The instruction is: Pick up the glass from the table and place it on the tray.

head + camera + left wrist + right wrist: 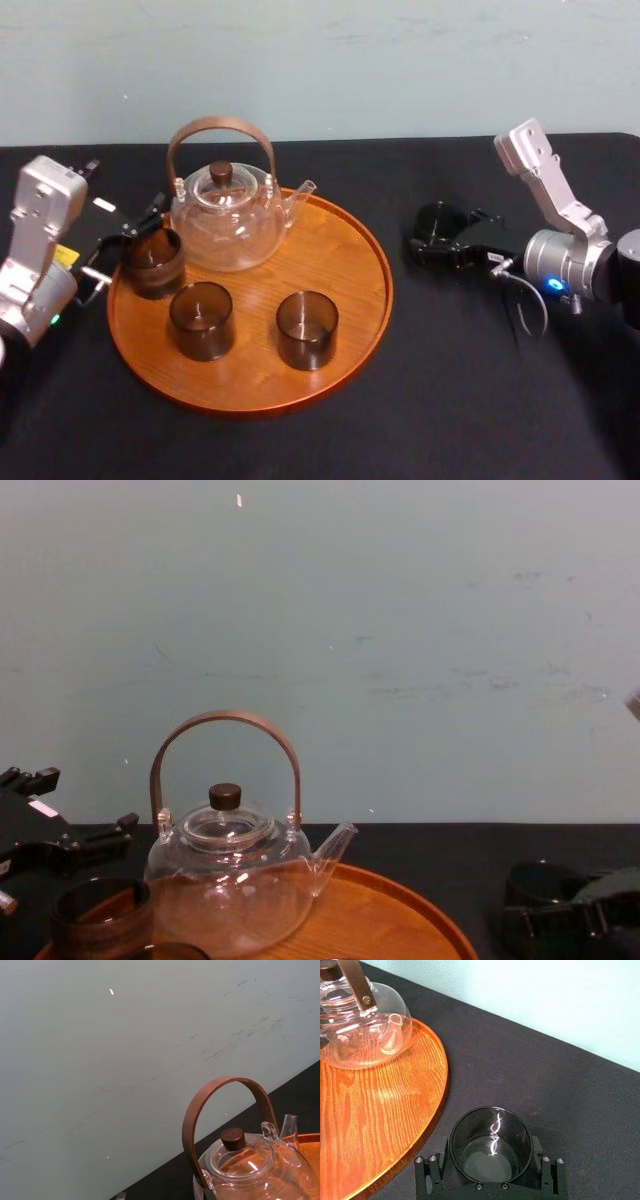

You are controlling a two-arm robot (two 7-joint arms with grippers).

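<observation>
Right gripper (489, 1174) is open around the glass (490, 1142) in the right wrist view, black fingers on both sides of that smoky, empty cylinder, upright over the matte black table (545, 1075) just beside the grained wooden tray (380, 1110) that carries the clear teapot (360, 1025). Head view now: three more empty tumblers (201, 320) sit on the round tray, right arm reaching in from the right, left gripper (140, 232) at the tray's left edge by one of them. Chest view: the glass shows low right, apart from the tray, and the teapot's arched handle rises tall.
</observation>
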